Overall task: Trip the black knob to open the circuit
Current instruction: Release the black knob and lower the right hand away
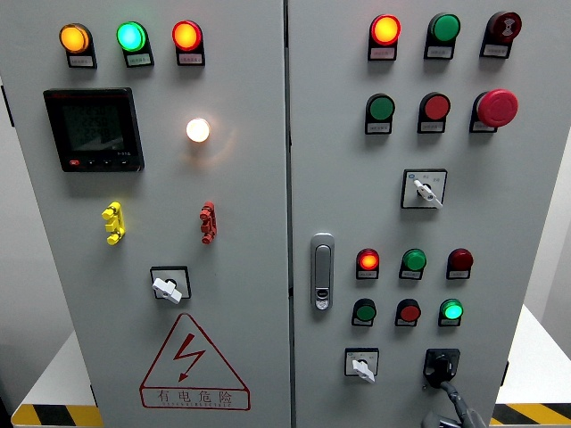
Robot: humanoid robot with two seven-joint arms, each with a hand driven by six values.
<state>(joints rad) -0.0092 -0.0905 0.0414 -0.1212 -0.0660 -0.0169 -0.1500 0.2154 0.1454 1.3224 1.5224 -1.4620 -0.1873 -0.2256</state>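
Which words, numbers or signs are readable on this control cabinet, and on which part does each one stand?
"有电危险", with a lightning bolt: red warning triangle on the left door.
Small label plates under the lamps and push buttons, for example under the orange lamp: too small to read.
Black meter screen: its display and the print below it are blurred.
Plate of the selector switch: marks not readable.
Black knob: no readable text.

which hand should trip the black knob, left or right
Right. The right hand comes up from the bottom edge right of the middle, its fingers just under the black knob on the lower right panel. The left hand is out of view.
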